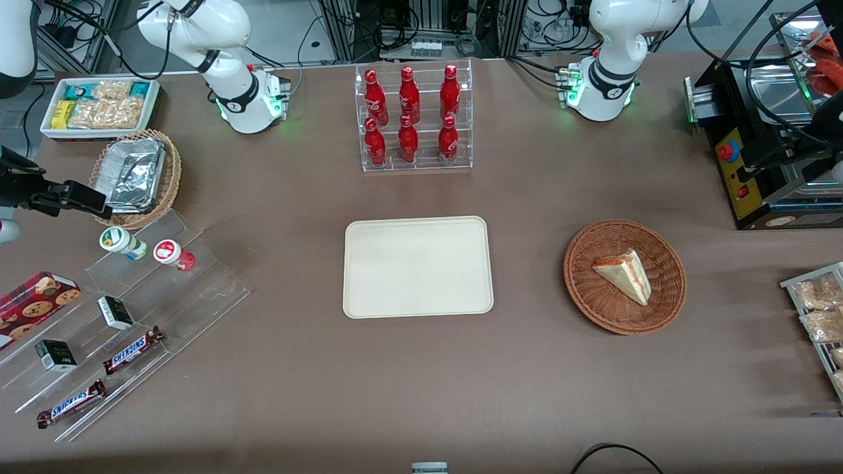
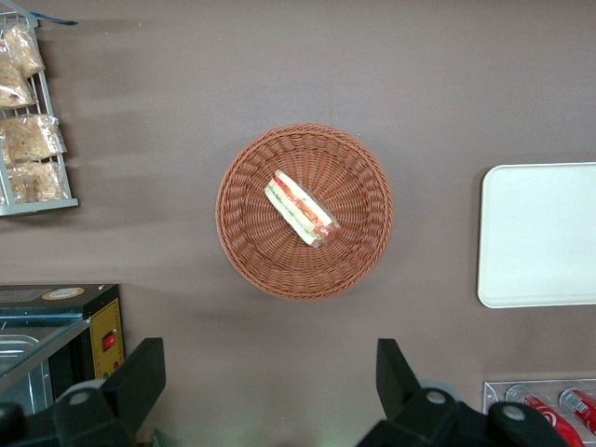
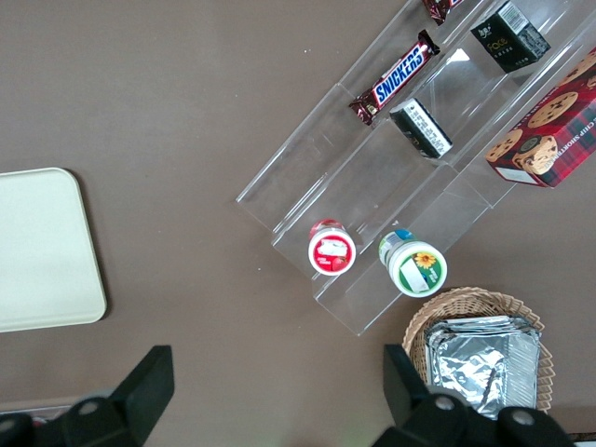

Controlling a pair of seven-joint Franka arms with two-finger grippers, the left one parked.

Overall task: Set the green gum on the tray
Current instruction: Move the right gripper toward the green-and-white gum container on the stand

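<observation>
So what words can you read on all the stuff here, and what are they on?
"SNICKERS": on both chocolate bars on the clear stepped stand.
Red bottles, black boxes, cookie box, green gum lid and red-lidded bottle: print too small to read.
The tray is blank.
The gripper hangs open above the stand, holding nothing.

The gripper (image 3: 277, 396), fingers spread wide near the foil basket (image 3: 466, 312), is running off the frame's edge. The tray (image 3: 42, 251) and cookie box (image 3: 549, 126) are being cropped too.
</observation>
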